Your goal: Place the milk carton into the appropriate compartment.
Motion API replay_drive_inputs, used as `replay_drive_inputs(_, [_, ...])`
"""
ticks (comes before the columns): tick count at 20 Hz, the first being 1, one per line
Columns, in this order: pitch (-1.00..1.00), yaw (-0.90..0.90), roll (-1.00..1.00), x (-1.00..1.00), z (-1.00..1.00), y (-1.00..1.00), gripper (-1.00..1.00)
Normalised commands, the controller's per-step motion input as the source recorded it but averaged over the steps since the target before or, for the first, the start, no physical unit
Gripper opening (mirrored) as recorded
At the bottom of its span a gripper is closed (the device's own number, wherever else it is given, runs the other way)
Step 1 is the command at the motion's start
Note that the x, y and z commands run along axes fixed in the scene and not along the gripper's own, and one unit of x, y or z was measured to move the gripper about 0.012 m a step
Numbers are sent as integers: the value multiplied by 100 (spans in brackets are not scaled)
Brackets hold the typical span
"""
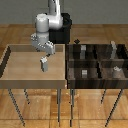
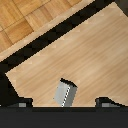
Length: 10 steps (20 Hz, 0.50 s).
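Two tables are standing side by side on a wood-plank floor [image 1: 20, 30]: we are looking at a light wooden tray [image 1: 25, 62] with raised edges on the exterior view's left, and a dark box of compartments [image 1: 97, 62] on the exterior view's right. No writing is showing anywhere; the pictures are too coarse for labels. The milk carton [image 1: 44, 63] is resting on the tray's board, and the gripper [image 1: 45, 55] is above it with wide-open fingers. In the wrist view we are seeing the carton [image 2: 65, 94] over pale wood grain, dark fingertips [image 2: 106, 102] flanking it.
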Motion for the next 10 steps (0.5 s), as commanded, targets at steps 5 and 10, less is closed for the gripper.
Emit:
replay_drive_inputs(5, [0,0,0,0,-60,0,100])
replay_drive_inputs(10, [0,0,0,0,-60,0,100])
